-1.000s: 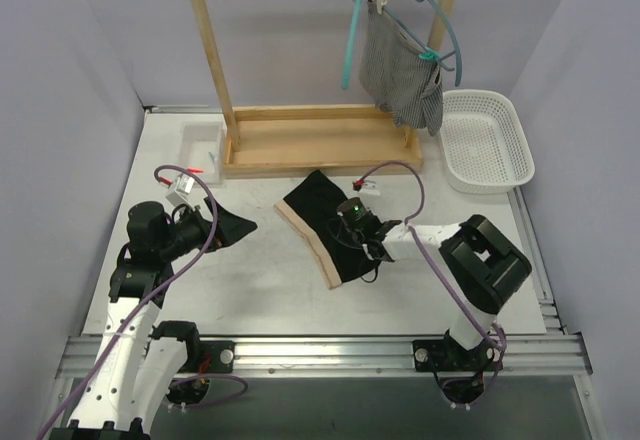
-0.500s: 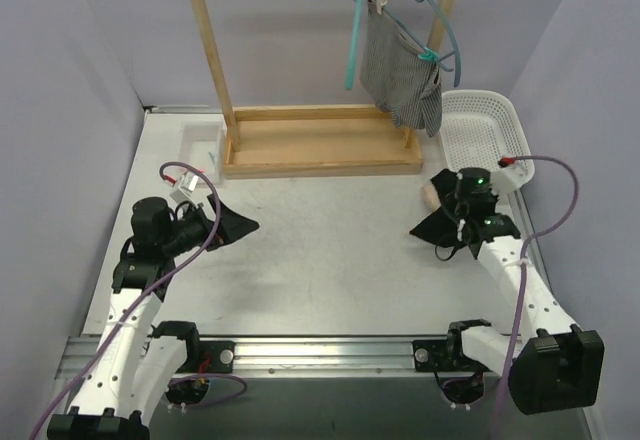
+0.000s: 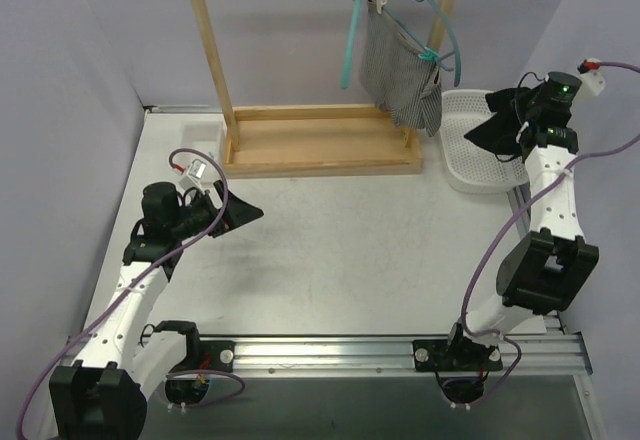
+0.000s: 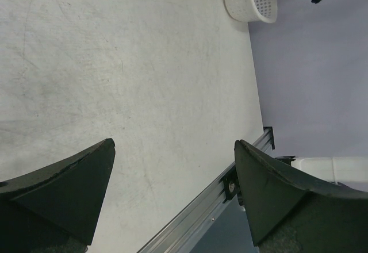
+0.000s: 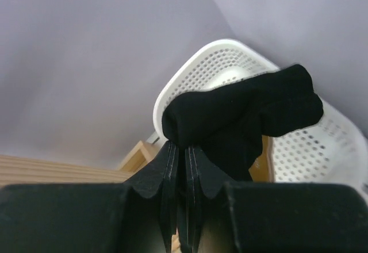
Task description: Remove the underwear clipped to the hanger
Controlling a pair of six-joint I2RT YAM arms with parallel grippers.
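The grey striped underwear [image 3: 398, 68] hangs clipped to the teal hanger [image 3: 452, 35] on the wooden rack [image 3: 210, 50] at the back. My right gripper [image 3: 505, 120] is raised over the white basket [image 3: 495, 165] and is shut on the black underwear [image 3: 482, 136]. In the right wrist view the black underwear [image 5: 241, 115] bunches beyond the closed right gripper [image 5: 185, 149], above the basket [image 5: 221, 63]. My left gripper [image 3: 238, 216] is open and holds nothing, raised over the table at the left. The left gripper [image 4: 173, 145] shows only bare table between its fingers.
A small white tray [image 3: 198, 146] sits by the rack's left foot. The rack's wooden base [image 3: 320, 145] spans the back of the table. The basket [image 4: 250, 0] stands at the far right edge, against the purple wall. A metal rail [image 3: 320, 350] runs along the near edge.
The right arm has carried the black underwear from the middle of the table to the right and up, over the basket. The left gripper has shifted slightly and stays open.
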